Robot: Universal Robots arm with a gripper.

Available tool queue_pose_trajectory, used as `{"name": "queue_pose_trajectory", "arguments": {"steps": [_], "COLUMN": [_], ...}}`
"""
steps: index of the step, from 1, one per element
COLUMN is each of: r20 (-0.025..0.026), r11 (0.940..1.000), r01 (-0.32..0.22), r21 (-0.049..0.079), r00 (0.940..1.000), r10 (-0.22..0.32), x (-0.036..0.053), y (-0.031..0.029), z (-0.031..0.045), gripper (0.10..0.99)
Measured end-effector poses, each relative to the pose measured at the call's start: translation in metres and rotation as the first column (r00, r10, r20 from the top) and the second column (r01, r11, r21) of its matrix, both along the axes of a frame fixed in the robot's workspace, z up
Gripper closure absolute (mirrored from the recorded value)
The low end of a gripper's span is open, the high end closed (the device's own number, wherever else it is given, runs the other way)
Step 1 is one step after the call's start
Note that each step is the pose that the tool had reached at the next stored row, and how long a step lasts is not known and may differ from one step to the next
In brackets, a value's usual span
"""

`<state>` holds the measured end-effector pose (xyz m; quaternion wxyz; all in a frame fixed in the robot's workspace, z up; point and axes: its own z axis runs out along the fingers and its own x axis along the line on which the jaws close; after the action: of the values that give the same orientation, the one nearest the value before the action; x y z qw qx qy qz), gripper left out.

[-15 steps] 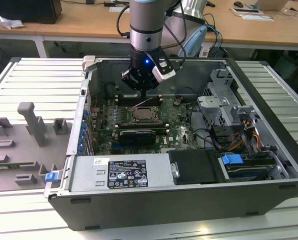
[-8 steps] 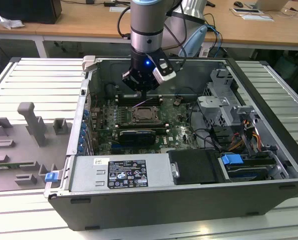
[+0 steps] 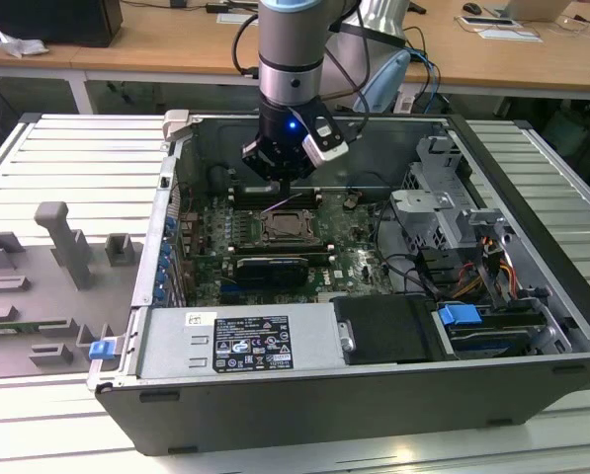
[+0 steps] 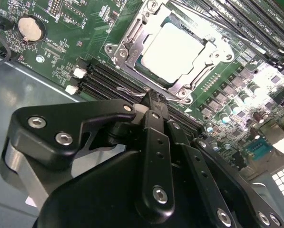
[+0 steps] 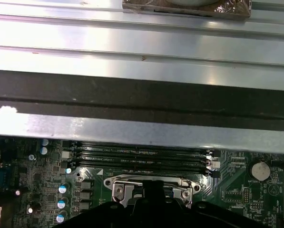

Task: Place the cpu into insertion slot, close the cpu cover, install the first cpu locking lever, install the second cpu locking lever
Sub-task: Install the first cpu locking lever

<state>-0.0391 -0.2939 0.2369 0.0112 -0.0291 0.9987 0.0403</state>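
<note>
The cpu (image 4: 177, 45), a pale square chip, lies in the insertion slot (image 3: 291, 228) on the green board. The cpu cover (image 4: 132, 35), a metal frame with a window, lies flat around it. My gripper (image 4: 150, 97) hangs just off one edge of the socket with its black fingers (image 4: 156, 137) shut together. A thin wire locking lever (image 4: 130, 90) ends right at the fingertips; whether they touch it I cannot tell. In the exterior view the gripper (image 3: 287, 186) hovers low over the far side of the socket. The first wrist view shows the gripper (image 5: 151, 187) over the cover's rim (image 5: 120, 183).
Long black memory slots (image 4: 111, 78) run beside the socket, close to the fingertips. The open computer case (image 3: 275, 395) stands on a ribbed metal table (image 3: 77, 158). A drive cage (image 3: 443, 212) and cables fill the exterior view's right. A coin battery (image 4: 30, 28) sits on the board.
</note>
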Motion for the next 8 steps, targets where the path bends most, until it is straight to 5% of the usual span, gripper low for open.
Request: {"name": "queue_pose_trajectory", "arguments": {"steps": [3,8], "r20": [0.0001,0.0001], "r11": [0.9997,0.9996], "r01": [0.000,0.000], "r21": [0.025,0.027], "r00": [1.0000,1.0000], "r10": [0.000,0.000], "x": [0.0000,0.0010], "y": [0.0000,0.0001], "z": [-0.0014,-0.0056], "gripper": [0.980,0.980]}}
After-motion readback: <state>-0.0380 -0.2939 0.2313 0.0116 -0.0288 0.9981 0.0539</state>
